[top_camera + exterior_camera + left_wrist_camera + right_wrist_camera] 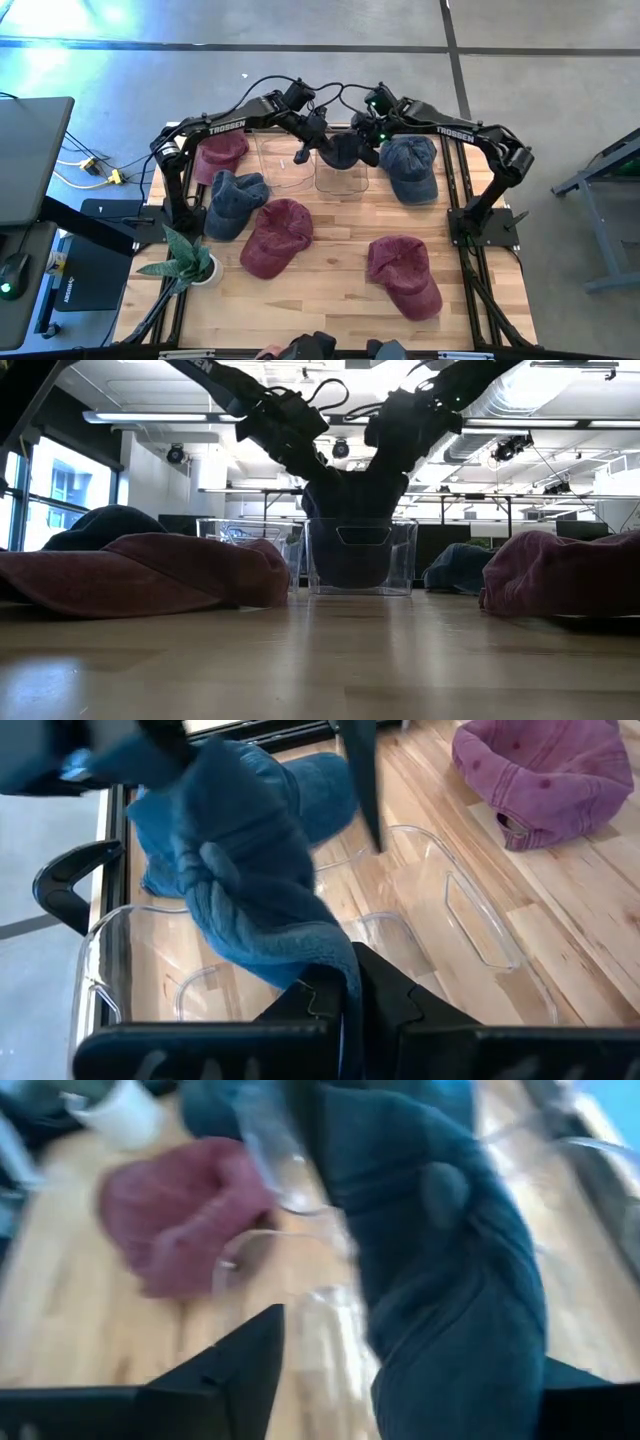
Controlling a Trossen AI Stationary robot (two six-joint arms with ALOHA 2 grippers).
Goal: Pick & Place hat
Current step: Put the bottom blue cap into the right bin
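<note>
A dark blue hat [343, 150] hangs between my two grippers over a clear plastic bin [341, 178] at the table's far middle. In the low view the blue hat [345, 500] dips into the bin [398, 565]. My left gripper [345, 1005] comes from the left and is shut on the hat [250, 890]. My right gripper [410, 1380] comes from the right and is open. Its fingers stand on either side of the hat [440, 1250], and the hat covers one of them. My left gripper pinches a bunched fold of the hat's cloth [335, 965] between its two fingers. The hat reaches forward from the fingers, lifted clear of the table, its lower part inside the bin.
Three maroon hats [222, 152], [278, 236], [403, 273] and two blue hats [235, 202], [411, 166] lie on the wooden table. A second clear bin [283, 162] stands left of the first. A potted plant [190, 260] sits near the left edge.
</note>
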